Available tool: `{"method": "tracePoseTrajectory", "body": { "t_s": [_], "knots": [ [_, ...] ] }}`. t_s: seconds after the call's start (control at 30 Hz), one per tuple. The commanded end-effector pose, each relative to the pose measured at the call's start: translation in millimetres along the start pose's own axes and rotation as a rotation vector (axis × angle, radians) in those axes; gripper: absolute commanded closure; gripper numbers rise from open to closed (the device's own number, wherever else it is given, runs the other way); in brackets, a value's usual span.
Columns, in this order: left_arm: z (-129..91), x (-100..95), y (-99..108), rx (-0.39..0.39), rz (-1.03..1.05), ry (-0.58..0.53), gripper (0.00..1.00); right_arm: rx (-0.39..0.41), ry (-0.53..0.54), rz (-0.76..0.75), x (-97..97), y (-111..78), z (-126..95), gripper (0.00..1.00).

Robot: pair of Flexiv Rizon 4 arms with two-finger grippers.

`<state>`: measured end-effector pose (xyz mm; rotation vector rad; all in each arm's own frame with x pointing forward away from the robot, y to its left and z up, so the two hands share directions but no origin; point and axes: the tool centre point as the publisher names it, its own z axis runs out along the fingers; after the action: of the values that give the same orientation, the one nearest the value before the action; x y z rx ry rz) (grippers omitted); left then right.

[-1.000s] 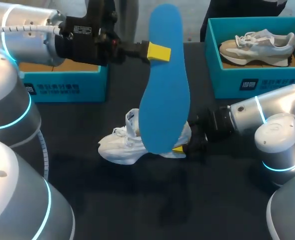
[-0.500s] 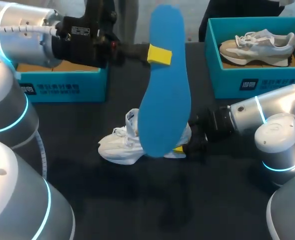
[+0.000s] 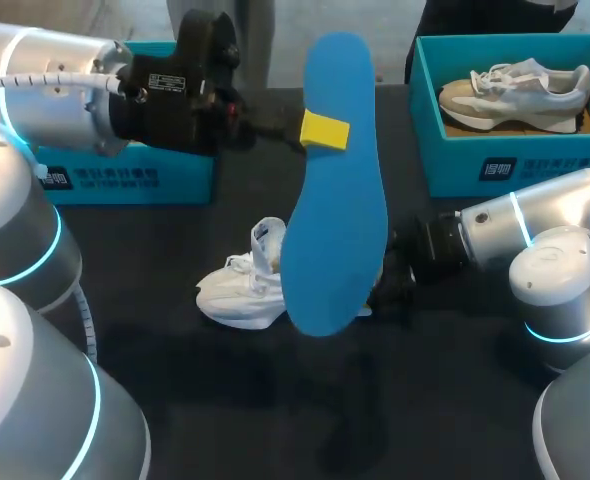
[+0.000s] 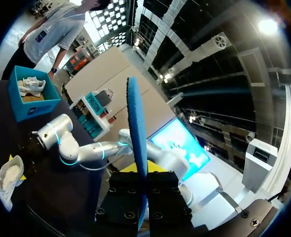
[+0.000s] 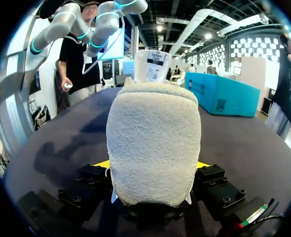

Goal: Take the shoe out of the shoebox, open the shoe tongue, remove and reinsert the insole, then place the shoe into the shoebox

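Before you a dark table (image 3: 225,400), matte black top, a teal box (image 3: 455,165) on the table's far right corner, open at the top, black label on its near wall, a grey-and-beige sneaker (image 3: 520,88) with white laces resting inside that box

Light falls evenly from overhead; in my left wrist view one ceiling lamp (image 4: 266,24) flares white. The dark, matte counter (image 3: 175,400) swallows most of it, so shadows stay soft: a faint patch under the white shoe (image 3: 237,288), and in my right wrist view a broad, blurry one on the counter beside the heel. The blue insole (image 3: 335,200) is flatly lit, without glare. My right arm (image 3: 550,225) carries a mild sheen. Both wrist views bend strongly toward their rims.
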<state>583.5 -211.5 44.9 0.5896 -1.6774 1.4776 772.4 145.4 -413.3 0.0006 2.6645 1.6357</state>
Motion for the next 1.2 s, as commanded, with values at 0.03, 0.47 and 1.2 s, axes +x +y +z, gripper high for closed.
{"method": "tracePoseTrajectory", "body": {
  "t_s": [0.03,0.47,1.2],
  "knots": [
    [-0.1,0.3,2.9,0.004,0.0,-0.001,1.0,0.003,-0.001,0.0,0.3,0.7,0.4,1.0],
    [-0.1,0.3,2.9,0.004,0.0,-0.001,1.0,0.003,-0.001,0.0,0.3,0.7,0.4,1.0],
    [-0.1,0.3,2.9,0.004,0.0,-0.001,1.0,0.003,-0.001,0.0,0.3,0.7,0.4,0.0]
  ]
}}
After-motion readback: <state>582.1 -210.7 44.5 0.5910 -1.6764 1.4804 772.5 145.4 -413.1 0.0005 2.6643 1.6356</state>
